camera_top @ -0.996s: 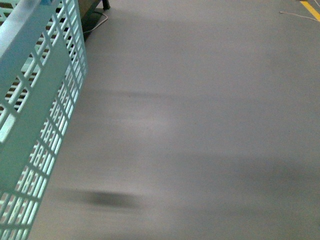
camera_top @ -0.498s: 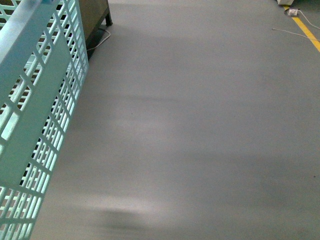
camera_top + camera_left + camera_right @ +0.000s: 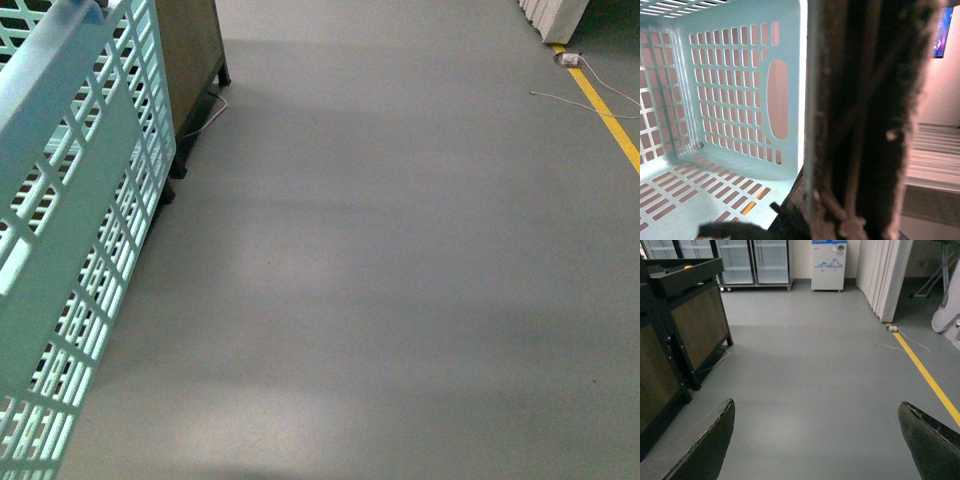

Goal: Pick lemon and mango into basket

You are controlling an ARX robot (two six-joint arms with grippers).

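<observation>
The basket (image 3: 70, 230) fills the near left of the front view, tilted, its teal slotted wall turned toward the camera. Behind it, just right of its far end, stands a dark wooden cabinet (image 3: 190, 60) on black legs, with a thin pale wire lying on the ground beside its foot. The grey floor (image 3: 400, 260) stretches away bare to the right. At the far right a yellow line (image 3: 607, 112) runs along it, with a white cable (image 3: 585, 97) and its plug just beside the line, and the foot of some white panels (image 3: 555, 15) beyond.

In the left wrist view the basket's inside shows: grid walls, an oval hand slot and a slotted bottom, with nothing resting on the part that can be seen. The left gripper (image 3: 865, 120) is a dark, worn, blurred mass pressed right against the basket's rim; whether it is clamped on the rim cannot be told. A small blue and purple screen (image 3: 943, 30) glows far off, its writing unreadable.

In the right wrist view the right gripper (image 3: 816, 407) is spread wide, its dark fingers (image 3: 707, 442) well apart with only floor between them. Far ahead stand glass-door fridges (image 3: 752, 260) and a white cooler (image 3: 829, 265) with a blue band and a blue drawing; the lettering is too small to read
</observation>
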